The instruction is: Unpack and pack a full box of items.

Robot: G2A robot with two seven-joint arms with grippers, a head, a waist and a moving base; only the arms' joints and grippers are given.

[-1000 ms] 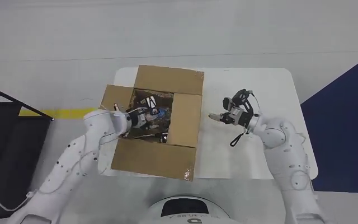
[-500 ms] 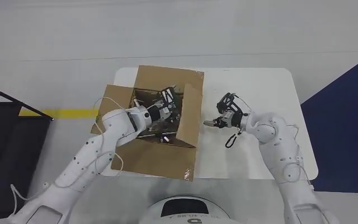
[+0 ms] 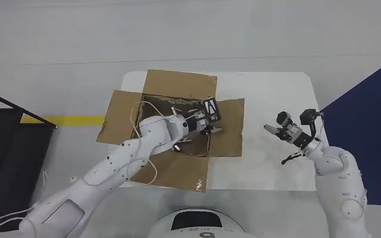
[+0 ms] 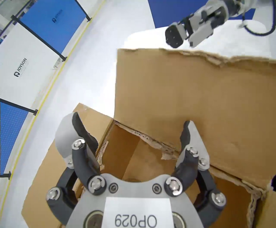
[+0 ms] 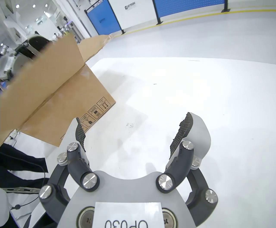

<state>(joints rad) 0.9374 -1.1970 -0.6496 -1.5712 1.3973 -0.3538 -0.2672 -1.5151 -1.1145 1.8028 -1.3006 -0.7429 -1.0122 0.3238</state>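
Box (image 3: 178, 84) stands upright on the left half of the white surface (image 3: 274, 89), mouth up, with its four flaps splayed outward. From above its footprint looks close to square, so no long axis can be told, and it sits slightly turned against the surface's edges. The top view shows the right flap (image 3: 229, 128) lying out toward the right gripper (image 3: 280, 128), which hangs wide open and empty over bare surface, well apart from the box. The left arm crosses the mouth and hides much of the dark contents (image 3: 169, 102), which are too jumbled to tell apart. The left wrist view shows what the top view cannot: the left gripper (image 4: 131, 129) is spread wide and holds nothing, poised above the box's inner corner. The flap (image 4: 194, 97) rises before it and screens the surface beyond, with the right gripper (image 4: 189, 34) showing past its torn edge. The right wrist view gives the box's outer wall (image 5: 60, 108) with printed handling marks. A yellow line (image 3: 59, 120) runs on the floor at left, and blue panels (image 5: 103, 17) stand in the room behind.
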